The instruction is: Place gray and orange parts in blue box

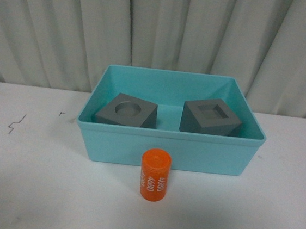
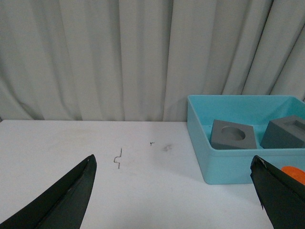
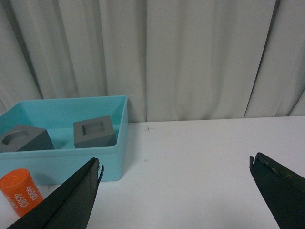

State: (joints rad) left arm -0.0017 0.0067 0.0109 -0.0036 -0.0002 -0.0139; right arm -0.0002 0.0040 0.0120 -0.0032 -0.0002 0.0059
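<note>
The orange cylinder (image 1: 154,175) stands upright on the table (image 1: 30,189), just in front of the blue box (image 1: 168,151) holding both gray cubes (image 1: 126,110). It lies between the left hand (image 2: 172,158) and right hand (image 3: 175,161), both wide apart and empty. The right wrist view shows it better; the left, a sliver.

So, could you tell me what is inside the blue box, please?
Inside the blue box sit the round-recess gray cube and the square-recess gray cube. The orange cylinder stands outside, in front. The near wall hides the cubes' bases.
</note>
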